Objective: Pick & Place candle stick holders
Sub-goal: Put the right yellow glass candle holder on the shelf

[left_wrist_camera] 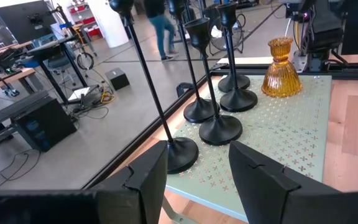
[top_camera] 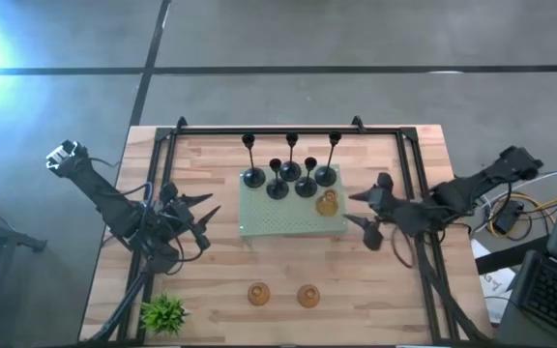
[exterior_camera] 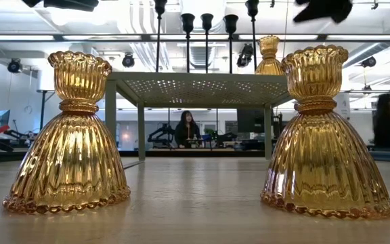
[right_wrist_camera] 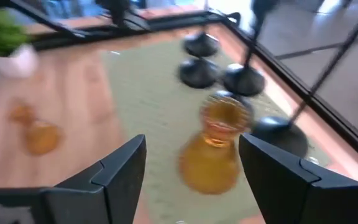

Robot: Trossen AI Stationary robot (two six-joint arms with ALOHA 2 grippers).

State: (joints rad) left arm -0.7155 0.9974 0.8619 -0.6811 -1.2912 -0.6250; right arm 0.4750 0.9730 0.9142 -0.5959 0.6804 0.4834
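Observation:
Several black candle stick holders (top_camera: pixel 290 176) with round bases and thin stems stand on a pale green perforated stand (top_camera: pixel 269 224) at the table's middle. One amber holder (top_camera: pixel 328 202) stands on the stand's right part; it shows in the right wrist view (right_wrist_camera: pixel 211 152) and the left wrist view (left_wrist_camera: pixel 281 67). Two more amber holders (top_camera: pixel 259 293) (top_camera: pixel 307 295) stand on the wood near the front edge. My left gripper (top_camera: pixel 208 220) is open and empty left of the stand. My right gripper (top_camera: pixel 360 210) is open and empty just right of the stand, apart from the amber holder.
A small green plant (top_camera: pixel 164 312) stands at the table's near left corner. A black frame rail (top_camera: pixel 288 130) runs along the far edge and down both sides. Bare wood lies between the stand and the two front amber holders. People show in the room beyond (exterior_camera: pixel 187 129).

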